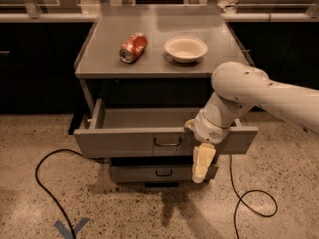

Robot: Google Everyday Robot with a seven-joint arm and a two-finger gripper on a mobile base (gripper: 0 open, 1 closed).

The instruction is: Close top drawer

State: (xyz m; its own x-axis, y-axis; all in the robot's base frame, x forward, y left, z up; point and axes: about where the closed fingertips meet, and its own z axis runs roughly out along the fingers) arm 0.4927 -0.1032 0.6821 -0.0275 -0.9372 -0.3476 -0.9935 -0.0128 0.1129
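At the left of the frame a dark cable loops over the speckled floor. Above it, a red can lies on its side on the grey cabinet surface. Just under that surface the top drawer stands pulled well out across the middle of the frame, its plain grey inside showing nothing in it. It looks like stiff sheet metal, light and free on its runners, so a flat push on the front panel near the small wire handle should slide it squarely. A white bowl sits right of the can. Further right, the cream gripper hangs pointing down against the panel's right part; whether it is spread or pressed together cannot be told.
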